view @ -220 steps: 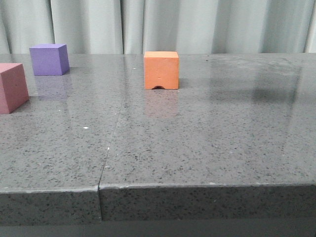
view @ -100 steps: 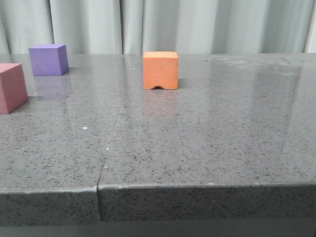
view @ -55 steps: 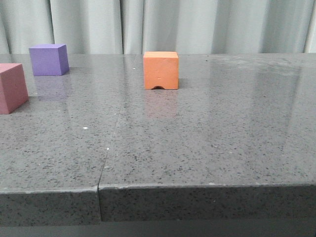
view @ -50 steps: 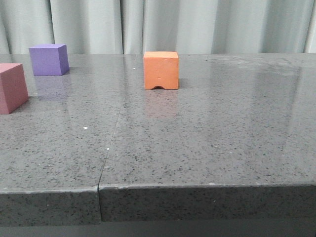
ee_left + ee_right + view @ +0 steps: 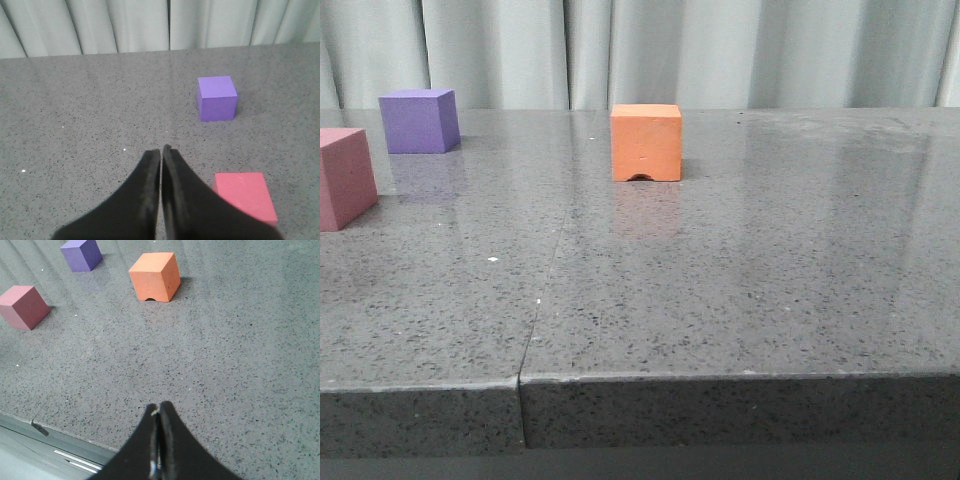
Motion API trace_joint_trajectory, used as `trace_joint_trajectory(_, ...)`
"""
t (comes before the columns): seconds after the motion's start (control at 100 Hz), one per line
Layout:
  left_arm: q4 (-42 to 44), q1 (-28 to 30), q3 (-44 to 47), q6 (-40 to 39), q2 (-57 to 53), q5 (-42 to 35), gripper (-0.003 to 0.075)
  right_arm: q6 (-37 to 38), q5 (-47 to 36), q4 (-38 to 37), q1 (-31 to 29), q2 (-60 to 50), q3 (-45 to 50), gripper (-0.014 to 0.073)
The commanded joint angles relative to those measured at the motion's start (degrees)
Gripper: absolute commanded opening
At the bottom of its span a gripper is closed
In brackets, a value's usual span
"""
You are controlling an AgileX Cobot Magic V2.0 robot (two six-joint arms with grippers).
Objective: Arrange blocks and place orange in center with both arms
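Both the left pincer [image 5: 161, 151] and right pincer [image 5: 159, 407] are clenched empty above the counter [image 5: 740, 280], touching no block.

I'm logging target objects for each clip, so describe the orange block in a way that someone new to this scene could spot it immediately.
On the grey speckled table in front of the pale curtain, three cubes stand apart from one another. The orange block is the rightmost in the front view, near the middle of the table, right of the purple cube and pink cube. Only it has a small arched notch in its bottom edge.
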Motion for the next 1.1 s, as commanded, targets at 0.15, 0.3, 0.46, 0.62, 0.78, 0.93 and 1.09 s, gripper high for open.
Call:
trace_joint_trajectory(0.15, 0.2, -0.1, -7.9, 2.9, 11.3, -3.8, 0.0463, -0.7, -3.7, -0.5, 0.1, 0.3, -1.4, -0.0069)
trace_joint_trajectory(0.3, -4.7, -0.1, -12.1, 2.9, 17.5, -3.0, 0.0689, -0.7, -3.7, -0.5, 0.1, 0.3, -1.4, -0.0069)
trace_joint_trajectory(0.46, -14.1, -0.1, -18.8, 10.3, 24.9, 1.6, 0.069, -0.7, -3.7, -0.5, 0.1, 0.3, -1.4, -0.0069)
trace_joint_trajectory(0.62, -29.7, -0.1, -26.0, 26.1, 32.0, 7.0, 0.069, -0.7, -3.7, -0.5, 0.1, 0.3, -1.4, -0.0069)
trace_joint_trajectory(0.78, -42.7, -0.1, -32.9, 44.6, 38.2, 16.2, 0.069, -0.7, -3.7, -0.5, 0.1, 0.3, -1.4, -0.0069)
trace_joint_trajectory(0.93, -43.8, -2.2, -39.8, 53.0, 44.0, 22.2, 0.069, -0.7, -3.7, -0.5, 0.1, 0.3, -1.4, -0.0069)
trace_joint_trajectory(1.09, -37.5, -7.4, -46.3, 58.7, 49.0, 23.1, 0.069, -0.7, -3.7, -0.5, 0.1, 0.3, -1.4, -0.0069)
